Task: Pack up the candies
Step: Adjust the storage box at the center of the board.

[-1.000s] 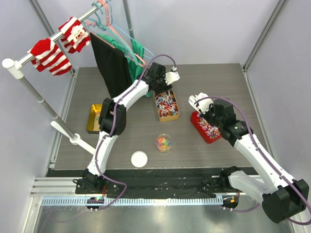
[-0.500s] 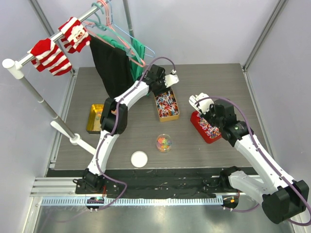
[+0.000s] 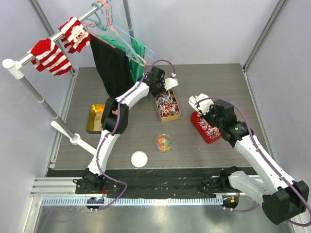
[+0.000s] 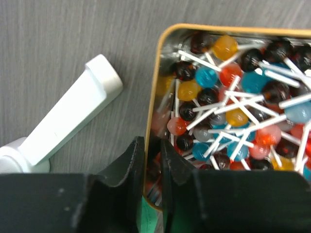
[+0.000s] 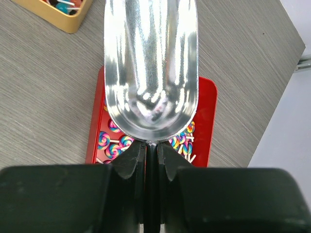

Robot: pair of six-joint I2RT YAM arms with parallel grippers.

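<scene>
Top external: a clear round tub (image 3: 156, 142) holds bright candies (image 3: 164, 143), its white round lid (image 3: 139, 158) off — packing looks unfinished. The right gripper (image 5: 151, 145) clamps an empty silver metal scoop (image 5: 151, 63); the left gripper (image 4: 153, 160) pinches a gold tin's (image 4: 155, 92) rim.

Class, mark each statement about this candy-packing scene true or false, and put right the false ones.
1. The right tool grips a silver scoop. True.
2. The scoop is full of candies. False: it is empty.
3. The scoop hangs over a red tray. True.
4. The gold tin at the left tool is empty. False: it holds lollipops on white sticks.
5. The white lid sits on the round tub. False: it lies beside the tub, not touching it.
</scene>
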